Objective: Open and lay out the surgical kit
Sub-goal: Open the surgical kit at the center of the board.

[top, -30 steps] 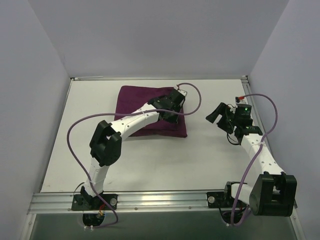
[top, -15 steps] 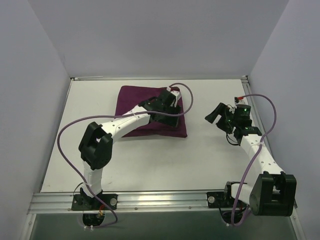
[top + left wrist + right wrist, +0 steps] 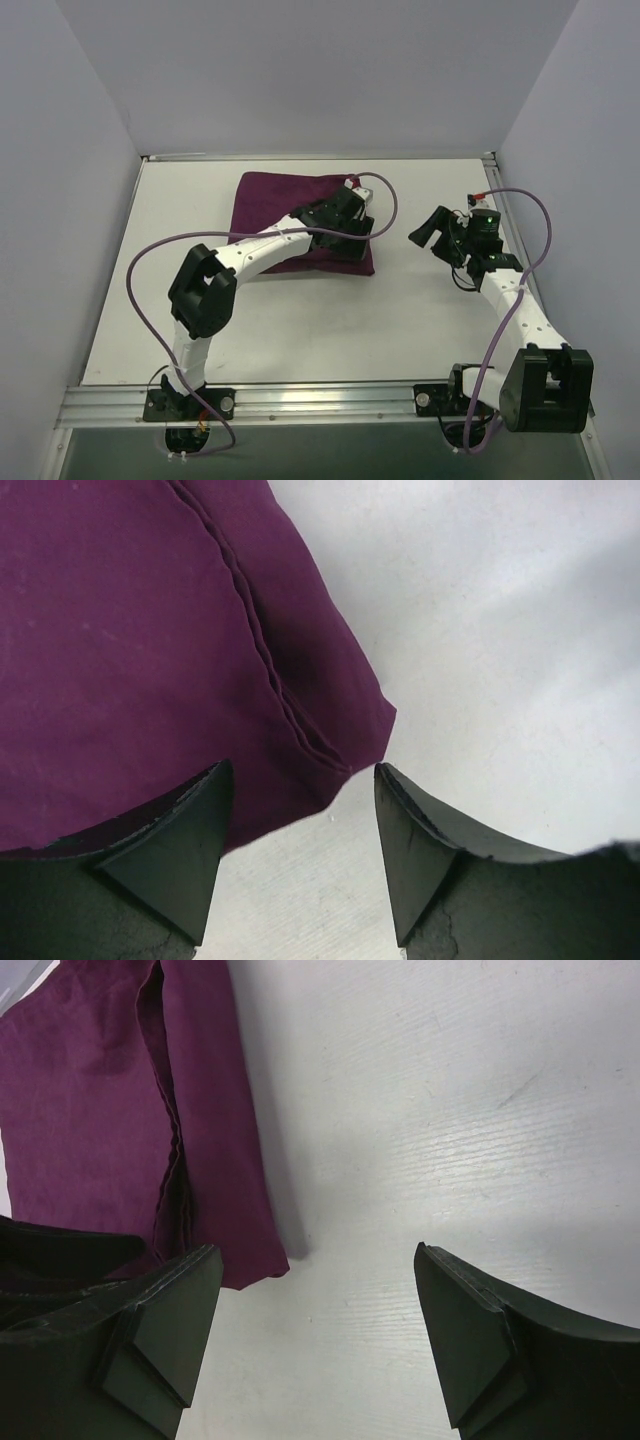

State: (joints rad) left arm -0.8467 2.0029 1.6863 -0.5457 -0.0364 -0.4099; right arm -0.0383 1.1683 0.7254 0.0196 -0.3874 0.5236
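The surgical kit is a dark purple cloth wrap [image 3: 270,200], folded shut and lying flat at the back middle of the white table. My left gripper [image 3: 350,228] hovers low over the wrap's right edge. In the left wrist view it [image 3: 300,800] is open, with the wrap [image 3: 120,660] and its folded seam just ahead and only a corner of cloth and bare table between the fingers. My right gripper [image 3: 428,228] stands open to the right of the wrap, apart from it. The right wrist view shows it [image 3: 315,1270] over bare table, the wrap's edge [image 3: 100,1110] to its left.
Grey-white walls close in the table [image 3: 300,320] on the left, back and right. An aluminium rail [image 3: 300,400] with both arm bases runs along the near edge. Purple cables [image 3: 150,260] loop off each arm.
My left gripper, shut a second ago, has opened. Its arm swung slightly left, then back right over the wrap's right part. The right arm has not moved.
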